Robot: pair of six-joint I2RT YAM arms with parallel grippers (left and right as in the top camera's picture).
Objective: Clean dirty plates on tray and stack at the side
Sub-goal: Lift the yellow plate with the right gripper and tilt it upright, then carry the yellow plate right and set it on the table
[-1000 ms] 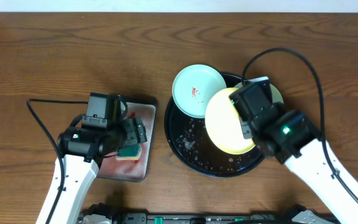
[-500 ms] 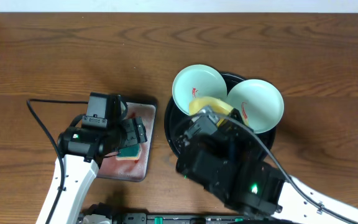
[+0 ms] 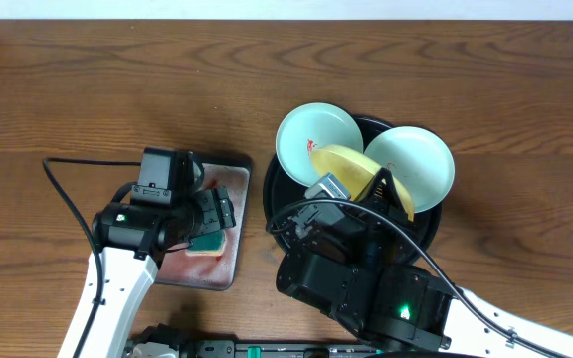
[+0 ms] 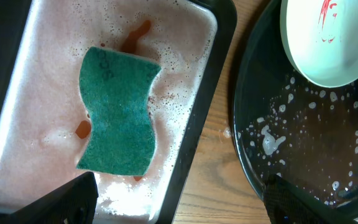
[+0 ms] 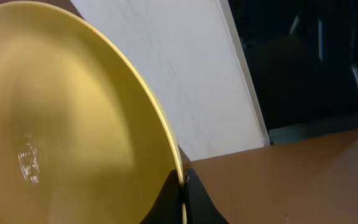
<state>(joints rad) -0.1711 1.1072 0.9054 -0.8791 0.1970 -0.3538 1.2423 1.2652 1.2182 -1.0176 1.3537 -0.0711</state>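
Right gripper (image 5: 184,186) now reaches in from tray's (image 3: 279,197) 6 o'clock, jaws clenched on upended yellow plate (image 3: 346,162). Left gripper (image 4: 182,205) jaws released over sponge (image 4: 118,112). Set plate down next.

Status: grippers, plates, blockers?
Right gripper shut on yellow plate, tilted above black tray. Left gripper open over sponge. Two mint plates on tray, both smeared; no blockers.

Overhead, the near half of the black tray (image 3: 285,209) is covered by the right arm. On the wrist cam, the right end effector (image 5: 184,193) is only seen as two dark tips. The yellow plate (image 5: 73,124) pinched there gets cropped left and bottom.
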